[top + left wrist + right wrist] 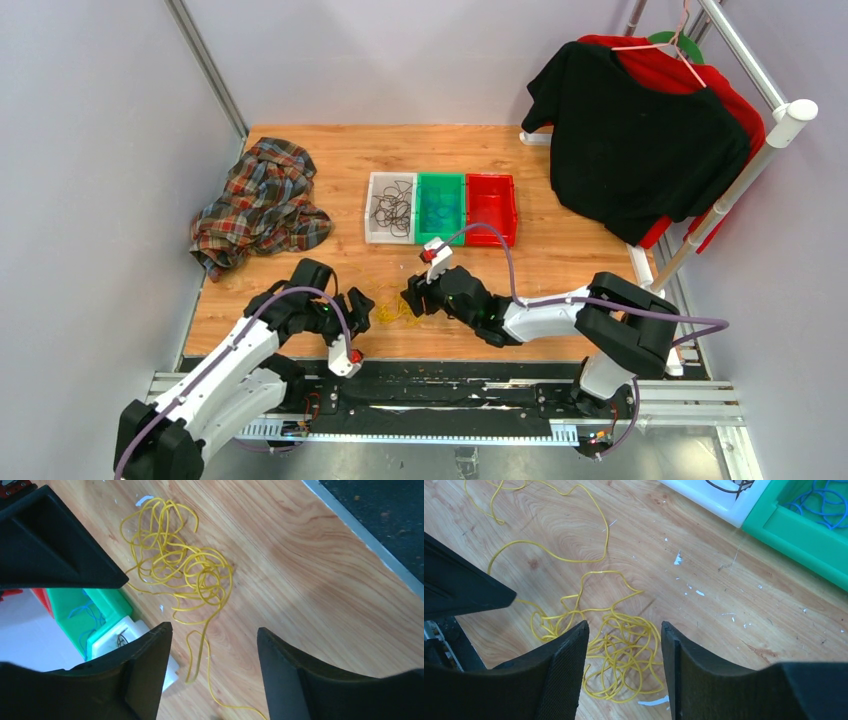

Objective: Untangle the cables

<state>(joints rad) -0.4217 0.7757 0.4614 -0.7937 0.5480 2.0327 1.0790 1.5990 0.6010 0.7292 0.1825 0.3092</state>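
Yellow cables (395, 312) sit knotted on the wooden table (560, 280), close to its near edge, right between the two arms. From overhead the knot is only a small yellow smear, stretched slightly left to right. The left gripper (362, 304) is low on one side of it, and the right gripper (412, 298) is low on the other.

The left wrist camera shows what overhead can't: separate loops piled in a clump, and one loose strand trailing away from the clump toward the camera. That strand runs lengthwise through the gap between the left fingers (150, 670). They stand wide apart, and the strand lies on the wood with nothing pinched.

The right wrist camera sees the clump from the other side, through the gap between its fingers (569, 670). Here the long loose loops sprawl away toward the upper left of the view. These jaws are parted too, with no strand clamped between them.

Back overhead, three bins stand in a row farther up the table. The white bin (372, 210) holds dark cables (392, 208), and the green bin (441, 177) and the red bin (491, 178) follow it. The right wrist view gives the clearest look at the blue cables (824, 500) lying in the green one. Only the overhead view takes in the plaid shirt (262, 200), heaped at the table's left side.
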